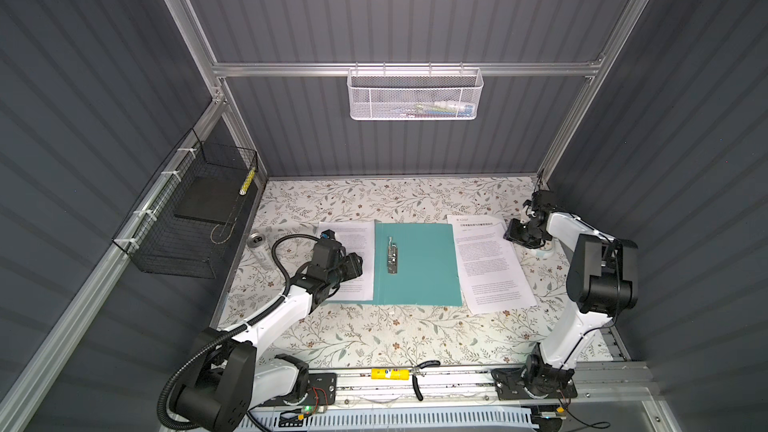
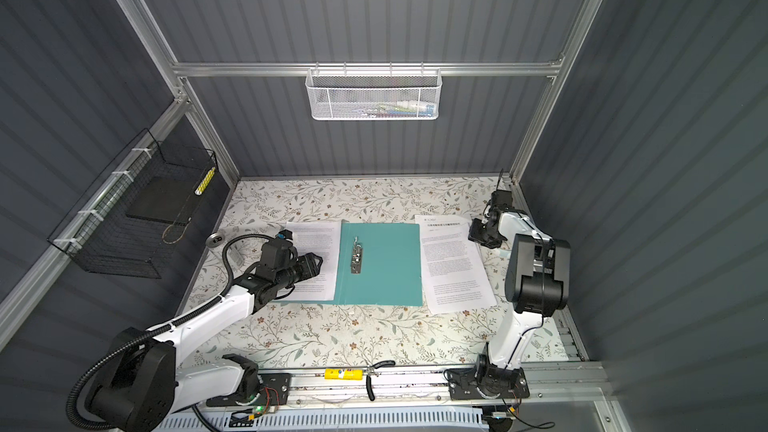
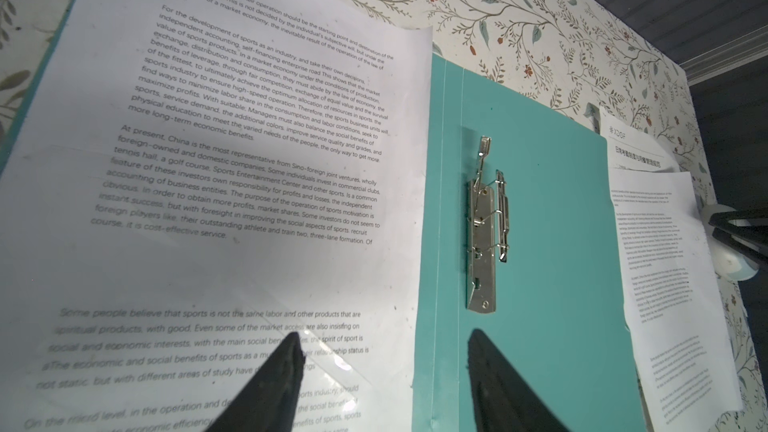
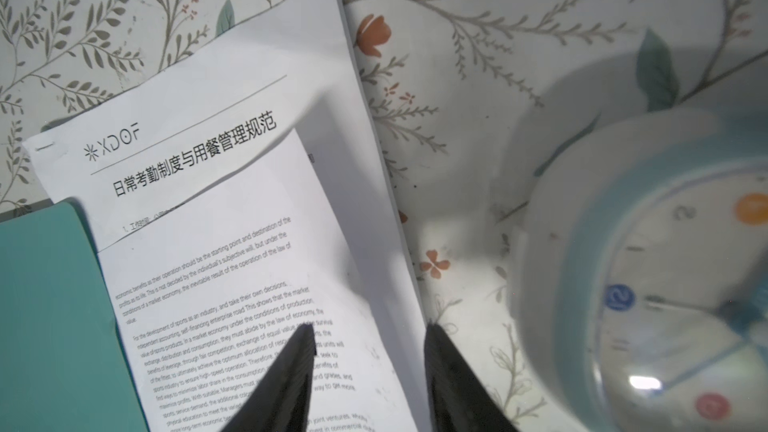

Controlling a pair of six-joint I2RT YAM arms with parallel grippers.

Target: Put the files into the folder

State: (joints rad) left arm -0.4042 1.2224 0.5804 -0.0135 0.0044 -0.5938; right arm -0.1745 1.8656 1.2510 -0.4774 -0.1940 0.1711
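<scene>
**Right wrist view: jaws astride the paper edge, nothing gripped**

The right gripper [image 4: 370, 326] stands partly open and holds nothing. One finger is above the files [image 4: 257, 268] and the other is above the tablecloth [image 4: 457, 56], with the right edge of the stack between them. In both top views the files [image 1: 492, 263] lie tilted just right of the folder [image 1: 419, 268], touching its right edge. The folder is open flat in the middle, its right panel bare except for the metal clip [image 1: 392, 255]. Another sheet [image 1: 353, 234] lies on the left panel. The left gripper [image 1: 353, 265] hovers over it, open and empty.

I judge that the step in hand is the pickup of the loose stack. The next move calls for closing on the thin edge, which lies flat on the cloth, and then carrying it left. The clock [image 4: 665, 284] sits just beside on the right, so room there is small. Toward the folder the way looks free.
</scene>
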